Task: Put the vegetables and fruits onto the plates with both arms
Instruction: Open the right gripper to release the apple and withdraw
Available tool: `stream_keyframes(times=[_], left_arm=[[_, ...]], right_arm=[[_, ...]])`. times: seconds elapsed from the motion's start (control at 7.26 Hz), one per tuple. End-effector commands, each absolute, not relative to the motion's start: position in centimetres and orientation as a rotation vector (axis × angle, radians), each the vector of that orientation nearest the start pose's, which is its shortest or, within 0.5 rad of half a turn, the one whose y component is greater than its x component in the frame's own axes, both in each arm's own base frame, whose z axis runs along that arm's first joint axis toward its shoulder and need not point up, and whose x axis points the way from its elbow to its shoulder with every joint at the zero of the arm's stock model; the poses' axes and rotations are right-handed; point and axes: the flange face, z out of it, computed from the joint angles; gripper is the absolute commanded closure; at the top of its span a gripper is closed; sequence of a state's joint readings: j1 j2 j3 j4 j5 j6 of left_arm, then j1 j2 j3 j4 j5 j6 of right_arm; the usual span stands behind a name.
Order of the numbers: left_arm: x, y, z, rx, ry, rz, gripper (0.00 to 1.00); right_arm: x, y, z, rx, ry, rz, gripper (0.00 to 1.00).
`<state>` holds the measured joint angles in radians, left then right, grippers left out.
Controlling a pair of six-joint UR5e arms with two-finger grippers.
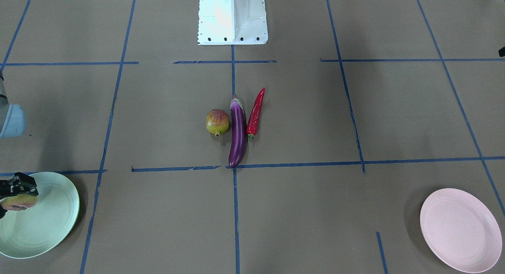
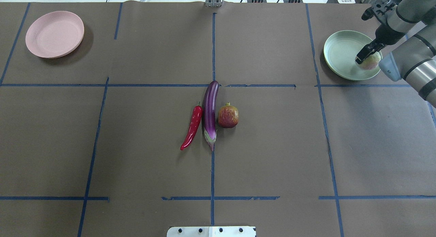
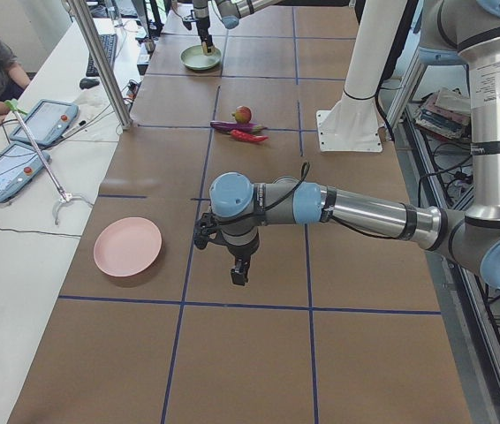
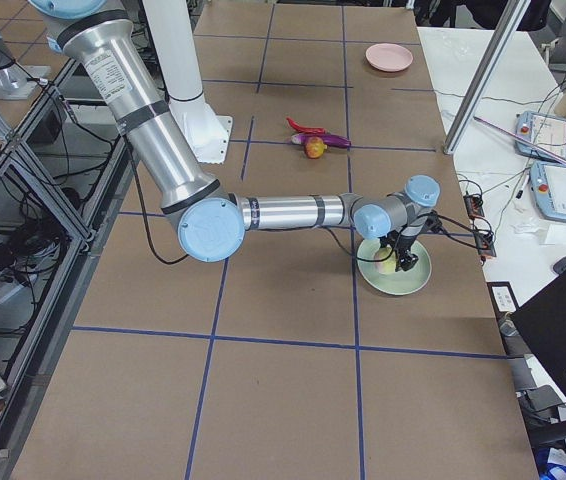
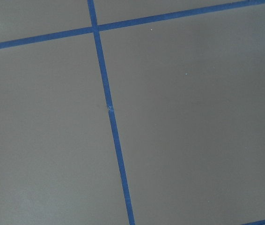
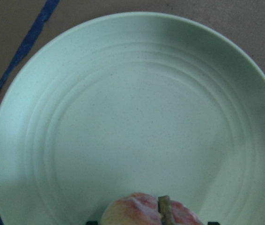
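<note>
Holding peach [image 6: 139,212], right hand [image 2: 363,57] hangs over mint plate [image 6: 123,93].

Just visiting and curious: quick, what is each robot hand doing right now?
Left gripper: empty, above the table; whether open or closed cannot be told.
Right gripper: closed on the peach, over the green plate.

The right wrist view's bottom edge cuts off the peach [image 6: 144,212] and mint plate [image 6: 137,117].

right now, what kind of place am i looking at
Probably a robotics lab workbench. The brown-papered table is gridded with blue tape. Two industrial arms work over it, the left arm and the right arm, and operators' touchscreen pendants sit beside it.
</note>
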<state>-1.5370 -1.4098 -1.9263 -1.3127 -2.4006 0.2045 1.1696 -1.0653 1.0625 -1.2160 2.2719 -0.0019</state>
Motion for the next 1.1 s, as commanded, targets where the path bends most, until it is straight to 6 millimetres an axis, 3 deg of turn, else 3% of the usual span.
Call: stream_keyframes(times=[0.0,0.14,0.28,0.41,0.69,0.83,0.96], left_arm=[[-4.6,-41.4,57.7,0.017,0.833,0.200,0.00],[-4.6,-41.6,57.5,0.022,0.831,0.204,0.00],[-4.5,-43.4,56.1,0.061,0.825,0.222,0.00],[-4.4,-45.7,54.2,0.123,0.814,0.250,0.00],[-4.2,-47.1,51.3,0.191,0.818,0.270,0.00],[-3.3,-48.4,48.9,0.177,0.849,0.186,0.00],[-1.4,-50.5,45.4,0.181,0.908,0.151,0.00]], right_arm=[[-22.7,-68.3,57.8,0.183,-0.746,-0.514,0.00],[-23.0,-68.3,57.6,0.165,-0.747,-0.486,0.00],[-22.5,-68.6,57.3,0.156,-0.751,-0.429,0.00],[-19.3,-69.8,56.4,0.176,-0.755,-0.379,0.00],[-10.3,-70.8,55.5,0.172,-0.769,-0.258,0.00],[-6.4,-69.4,56.4,0.168,-0.760,-0.227,0.00],[-2.6,-65.4,60.1,0.158,-0.764,-0.216,0.00]])
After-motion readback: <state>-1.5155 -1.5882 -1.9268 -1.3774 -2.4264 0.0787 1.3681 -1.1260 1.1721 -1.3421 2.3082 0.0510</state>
